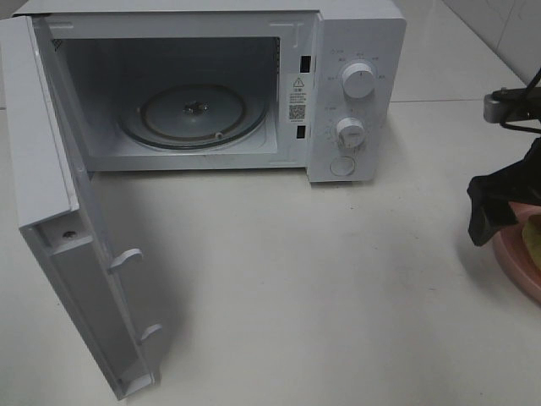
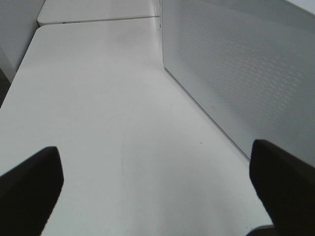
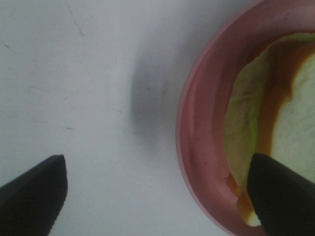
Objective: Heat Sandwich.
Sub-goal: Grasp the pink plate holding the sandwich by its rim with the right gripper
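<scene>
The sandwich (image 3: 295, 118), white bread with a brown crust and pale green-yellow filling, lies on a round pink plate (image 3: 199, 147) at the table's right edge (image 1: 517, 258). In the exterior view only a sliver of the sandwich (image 1: 534, 233) shows. My right gripper (image 3: 157, 196) is open and straddles the plate's rim, one finger (image 3: 280, 194) over the sandwich and the other (image 3: 34, 191) over bare table. From above, the right gripper (image 1: 490, 222) hangs over the plate's left side. My left gripper (image 2: 157, 196) is open over bare table and holds nothing; the exterior view does not show it.
A white microwave (image 1: 355, 93) stands at the back with its door (image 1: 76, 254) swung open to the left and a glass turntable (image 1: 194, 114) inside. A white perforated panel (image 2: 246, 73) stands close beside the left gripper.
</scene>
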`<control>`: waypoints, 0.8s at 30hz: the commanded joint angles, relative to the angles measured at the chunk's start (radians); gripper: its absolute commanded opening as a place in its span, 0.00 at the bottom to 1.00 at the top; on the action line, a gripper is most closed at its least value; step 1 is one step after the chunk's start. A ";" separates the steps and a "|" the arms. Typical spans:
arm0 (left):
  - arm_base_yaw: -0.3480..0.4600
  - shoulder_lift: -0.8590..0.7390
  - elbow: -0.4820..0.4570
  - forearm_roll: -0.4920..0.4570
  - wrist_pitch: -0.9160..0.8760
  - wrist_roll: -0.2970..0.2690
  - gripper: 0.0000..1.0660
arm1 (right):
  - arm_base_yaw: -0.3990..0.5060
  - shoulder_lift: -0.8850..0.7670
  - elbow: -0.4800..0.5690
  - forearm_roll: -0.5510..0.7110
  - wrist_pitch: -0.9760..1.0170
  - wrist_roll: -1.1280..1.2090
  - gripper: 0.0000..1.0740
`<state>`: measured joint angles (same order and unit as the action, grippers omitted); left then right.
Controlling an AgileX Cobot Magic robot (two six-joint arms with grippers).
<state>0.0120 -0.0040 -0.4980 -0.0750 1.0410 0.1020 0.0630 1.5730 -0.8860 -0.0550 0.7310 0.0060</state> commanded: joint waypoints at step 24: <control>-0.005 -0.026 0.003 -0.007 -0.004 -0.003 0.92 | -0.006 0.243 -0.003 -0.092 -0.120 0.058 0.85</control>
<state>0.0120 -0.0040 -0.4980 -0.0750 1.0410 0.1020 0.0630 1.8130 -0.8860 -0.1370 0.6180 0.0560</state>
